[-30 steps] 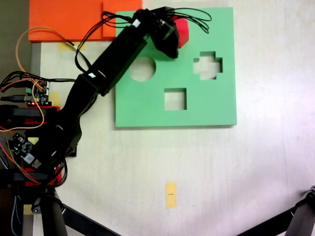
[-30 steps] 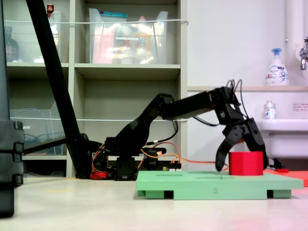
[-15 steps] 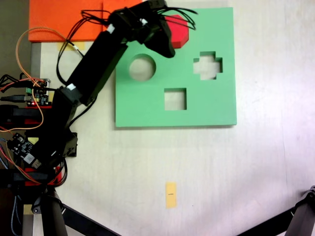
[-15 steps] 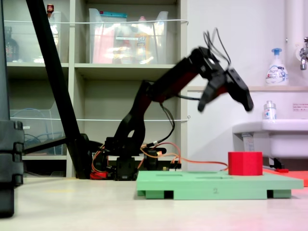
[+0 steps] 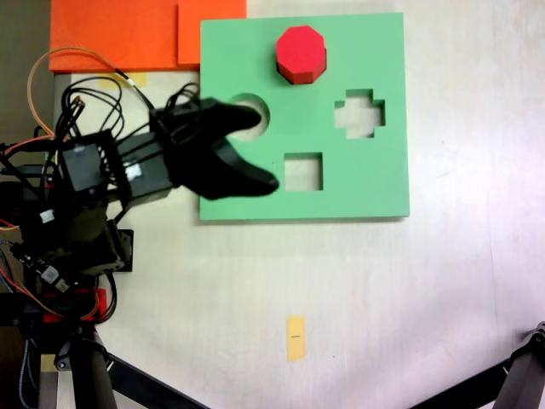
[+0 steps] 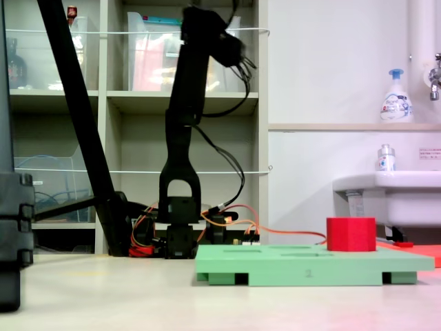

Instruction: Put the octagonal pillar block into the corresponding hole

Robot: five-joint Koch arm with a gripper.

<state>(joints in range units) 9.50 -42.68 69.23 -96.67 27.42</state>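
The red octagonal block (image 5: 301,53) stands upright at the far middle of the green foam board (image 5: 375,183). From the side, the block (image 6: 351,234) rises above the board's top (image 6: 303,265). The eight-sided cut-out is hidden beneath the block. I cannot tell how deep the block sits. My gripper (image 5: 266,149) hangs high over the board's left part, above the round cut-out (image 5: 254,118). It is open, holds nothing, and is well apart from the block. The arm (image 6: 180,138) stands nearly upright.
A cross cut-out (image 5: 359,113) and a square cut-out (image 5: 303,171) are in the board. Orange foam sheets (image 5: 119,34) lie at the top left. Boards and wires (image 5: 51,170) crowd the left edge. A yellow tape mark (image 5: 295,337) is on the table.
The gripper let go of the red block, rose, and swung back towards the base. The arm now stands upright. The block stays where it was left.
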